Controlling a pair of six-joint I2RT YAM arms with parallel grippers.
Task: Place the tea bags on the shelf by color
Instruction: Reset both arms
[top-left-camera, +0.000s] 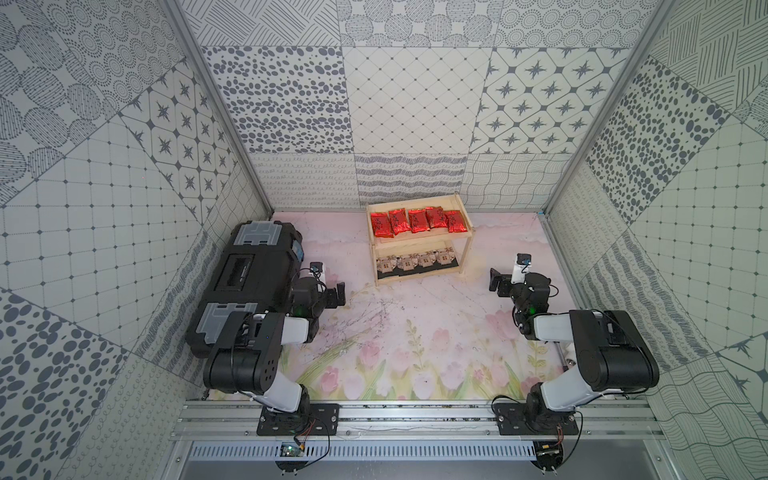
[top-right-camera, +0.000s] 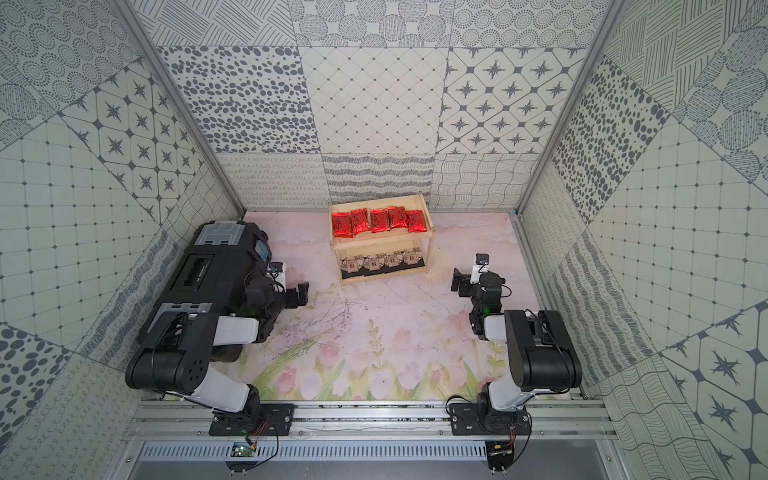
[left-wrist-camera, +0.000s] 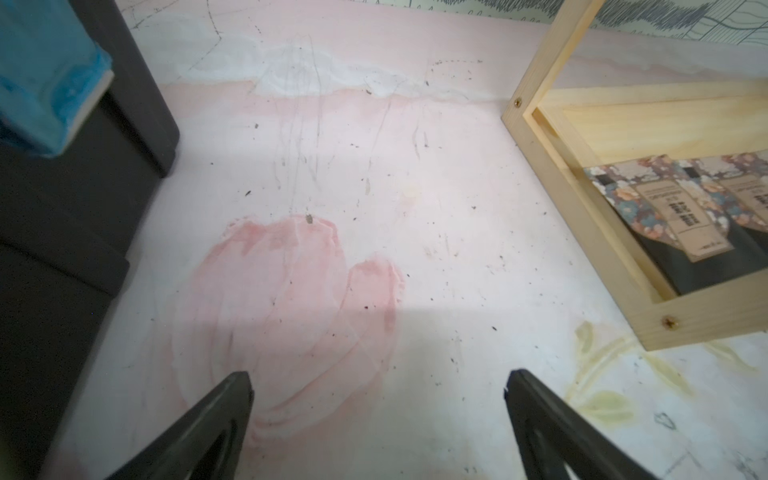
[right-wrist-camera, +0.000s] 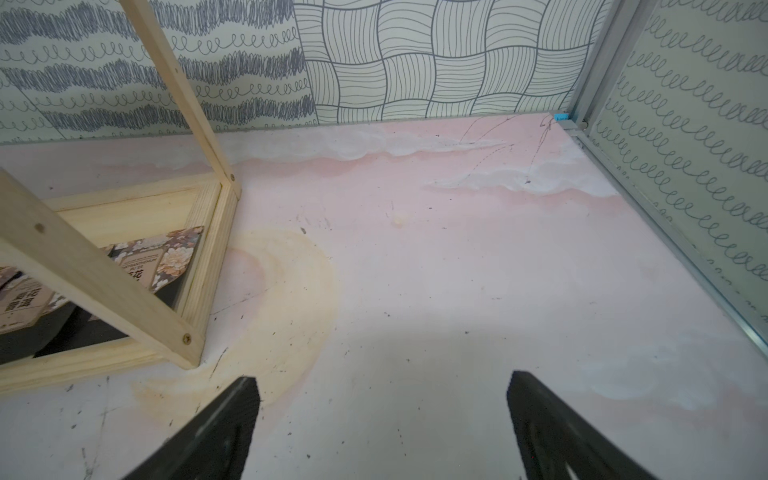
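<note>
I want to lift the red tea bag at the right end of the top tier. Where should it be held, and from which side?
Probably its front short end, approached from above and the front. The red tea bag lies flat on the open top tier of the shelf, nothing over it, and its neighbour seems pressed against one long edge, leaving little room there.

Top views high overhead; wrist views low, sharing the shelf (left-wrist-camera: 565, 187)

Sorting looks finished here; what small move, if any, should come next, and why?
Probably just park both arms: red tea bags line the top tier of the shelf, black tea bags the lower, and the left claw and right claw are open and empty.
</note>
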